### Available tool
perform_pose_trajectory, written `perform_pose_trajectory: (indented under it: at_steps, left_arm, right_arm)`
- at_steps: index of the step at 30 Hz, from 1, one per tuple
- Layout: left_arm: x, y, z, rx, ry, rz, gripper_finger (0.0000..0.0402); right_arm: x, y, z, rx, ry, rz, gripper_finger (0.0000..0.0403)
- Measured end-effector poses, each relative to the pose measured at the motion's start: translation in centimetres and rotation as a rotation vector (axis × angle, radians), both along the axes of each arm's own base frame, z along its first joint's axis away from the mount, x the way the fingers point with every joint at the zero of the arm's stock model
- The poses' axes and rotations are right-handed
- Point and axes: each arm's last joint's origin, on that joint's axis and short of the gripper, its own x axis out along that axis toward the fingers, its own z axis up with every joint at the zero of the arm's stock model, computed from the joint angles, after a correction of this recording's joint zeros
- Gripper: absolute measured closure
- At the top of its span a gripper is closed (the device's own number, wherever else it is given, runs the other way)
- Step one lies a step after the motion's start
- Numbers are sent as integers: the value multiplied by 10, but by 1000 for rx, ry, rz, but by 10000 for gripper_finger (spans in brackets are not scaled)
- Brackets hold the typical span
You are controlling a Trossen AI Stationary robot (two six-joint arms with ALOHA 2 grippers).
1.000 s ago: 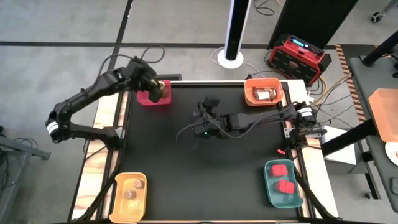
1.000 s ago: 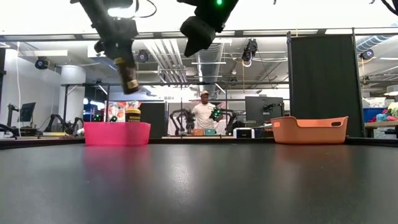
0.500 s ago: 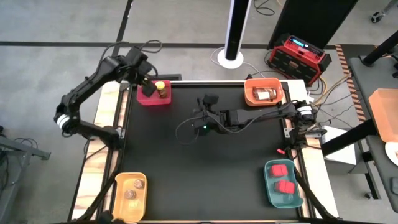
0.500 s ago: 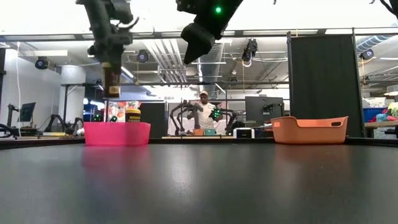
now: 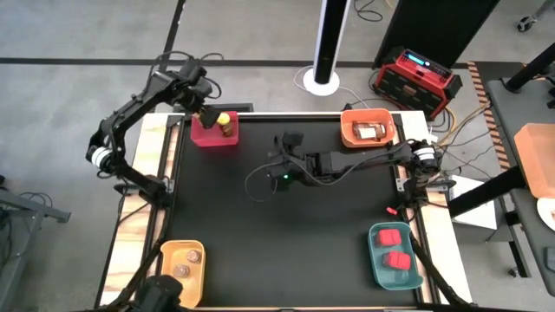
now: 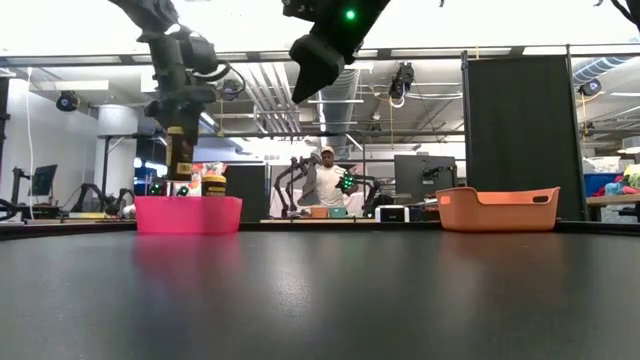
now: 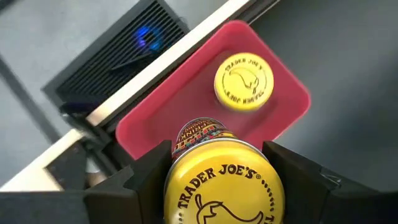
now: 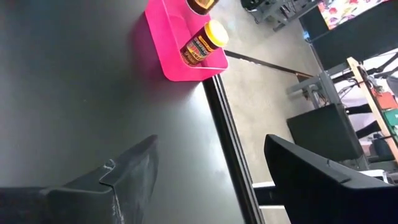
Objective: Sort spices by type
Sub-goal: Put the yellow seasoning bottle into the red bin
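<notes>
A pink bin [image 5: 213,135] stands at the table's far left. A dark jar with a yellow lid [image 5: 225,121] stands upright in it on its base. My left gripper [image 5: 206,114] hangs over the bin, shut on a second yellow-lidded jar [image 6: 181,155]. In the left wrist view the held jar's lid [image 7: 219,186] fills the space between the fingers, and the standing jar's lid [image 7: 244,82] lies beyond it. My right gripper [image 5: 282,171] hovers open over the table's middle with nothing between its fingers [image 8: 311,180]. My left gripper pinches the jar's lid end [image 7: 180,171] between its two fingers, one on each side. The fingers [image 7: 146,177] come from above, pointing down. The jar hangs upright below them, over the pink bin [image 7: 186,112] beside the standing jar, its base just above the rim.
An orange bin [image 5: 368,130] with a packet stands at the far right. A teal bin [image 5: 395,257] with red containers sits at the near right, a yellow bin [image 5: 182,270] with small round jars at the near left. The dark tabletop between them is bare.
My left gripper has carried the jar a little toward the table's left edge and then down toward the pink bin. It has turned the jar from tilted to upright. It has stayed shut on the jar.
</notes>
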Motion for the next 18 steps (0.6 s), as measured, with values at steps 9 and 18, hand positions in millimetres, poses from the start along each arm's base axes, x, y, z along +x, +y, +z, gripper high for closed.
perform_pose_trajectory:
  at_steps: [9,18]
  left_arm:
    - [-16,12,-9,-8,-29,62,191]
    - [-20,15,-29,-14,-37,58,191]
  right_arm:
    - [0,0,0,4,-4,-3,126]
    - [0,0,0,4,-3,-2,135]
